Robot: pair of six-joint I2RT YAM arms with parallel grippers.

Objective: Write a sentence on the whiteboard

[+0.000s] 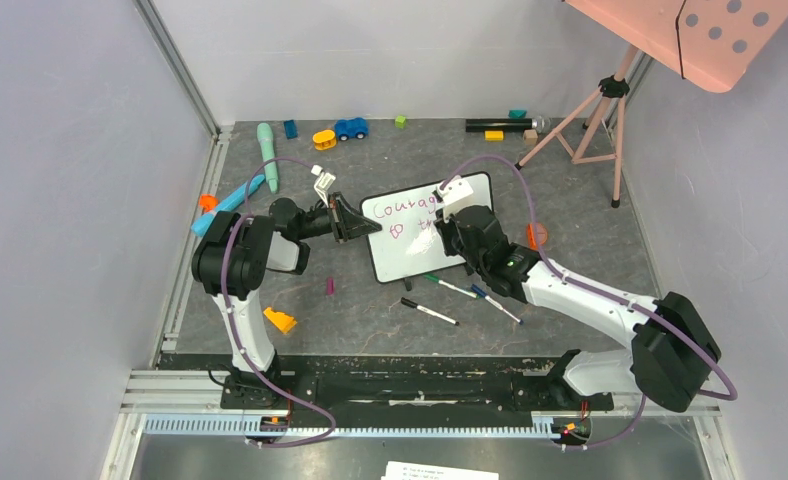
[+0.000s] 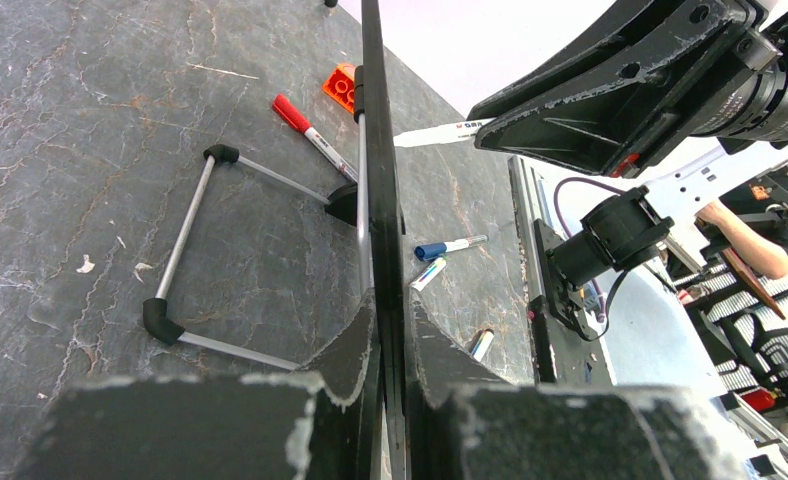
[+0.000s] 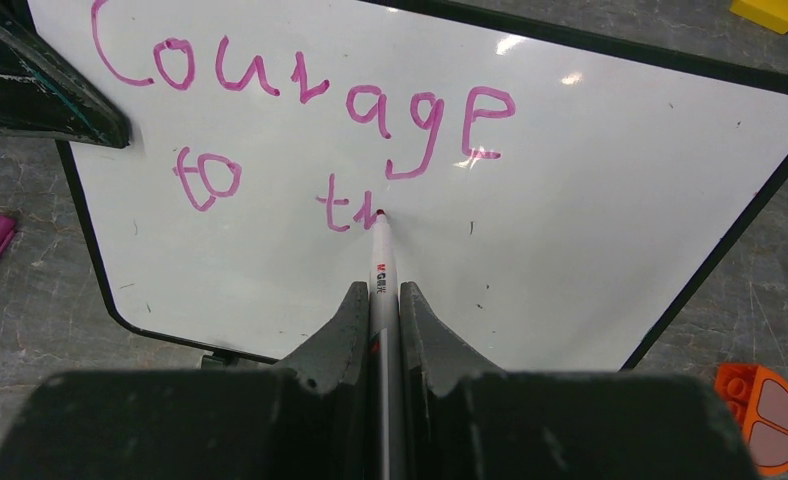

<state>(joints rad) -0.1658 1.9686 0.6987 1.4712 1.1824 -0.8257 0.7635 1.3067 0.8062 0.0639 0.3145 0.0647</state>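
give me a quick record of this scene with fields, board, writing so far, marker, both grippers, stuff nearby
whiteboard: on the table, gripped at one edge
writing: pink; "Courage", then "to" and a word just begun below
marker: tip touching the whiteboard at the begun word
left gripper: shut on the whiteboard's edge
right gripper: shut on the marker
nearby: three loose markers lying in front of the whiteboard

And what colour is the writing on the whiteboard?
Pink-purple writing, clearest in the right wrist view.
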